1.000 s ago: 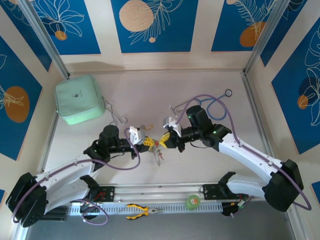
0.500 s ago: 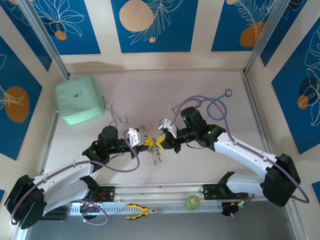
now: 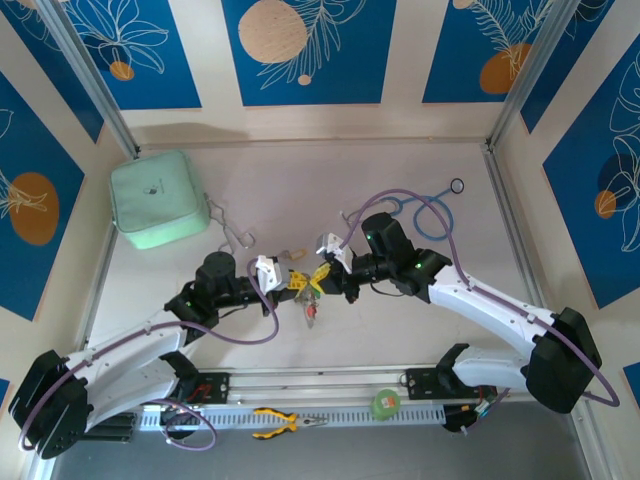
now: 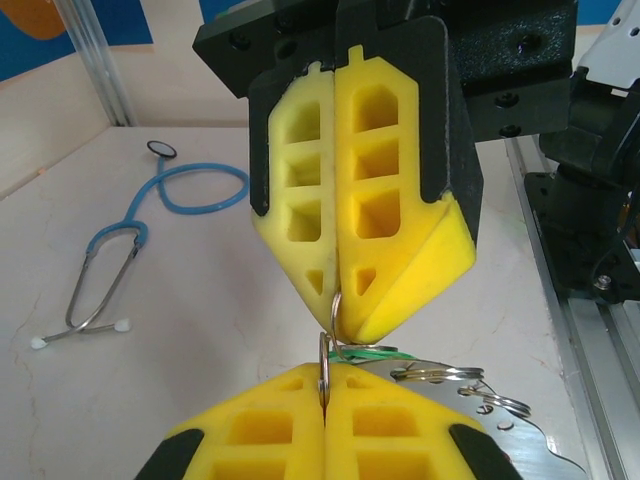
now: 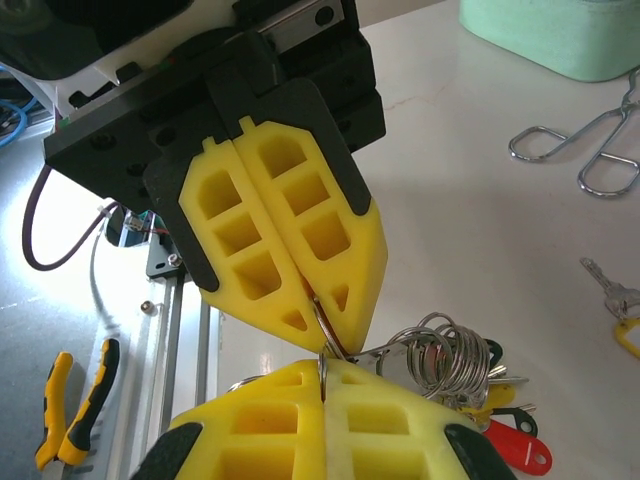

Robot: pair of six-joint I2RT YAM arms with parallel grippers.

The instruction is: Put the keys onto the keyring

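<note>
My left gripper [image 3: 297,284] and right gripper [image 3: 324,274] meet tip to tip above the table's middle, both shut. The left gripper [image 4: 324,385] pinches a thin silvery ring, the keyring [image 4: 324,362]. A second ring [image 4: 336,312] is linked through it and pinched by the right gripper [image 4: 338,318]. In the right wrist view my right gripper [image 5: 322,378] holds its ring edge-on below the left gripper [image 5: 322,318]. The bunched keys [image 5: 455,365] with their rings, a red tag [image 5: 517,441] and a yellow tag, hang beside the tips, low in the top view [image 3: 312,311]. One loose key [image 3: 292,253] lies behind.
Metal forceps [image 3: 232,233] lie left of the grippers, by a mint green pouch [image 3: 158,198]. A blue stethoscope [image 3: 432,214] lies at the back right. Yellow-handled pliers [image 3: 285,422] and a green roll [image 3: 385,403] rest on the front rail.
My right gripper has moved left until its tips meet the left gripper's. The hanging keys have shifted slightly left with it. The left arm has barely moved.
</note>
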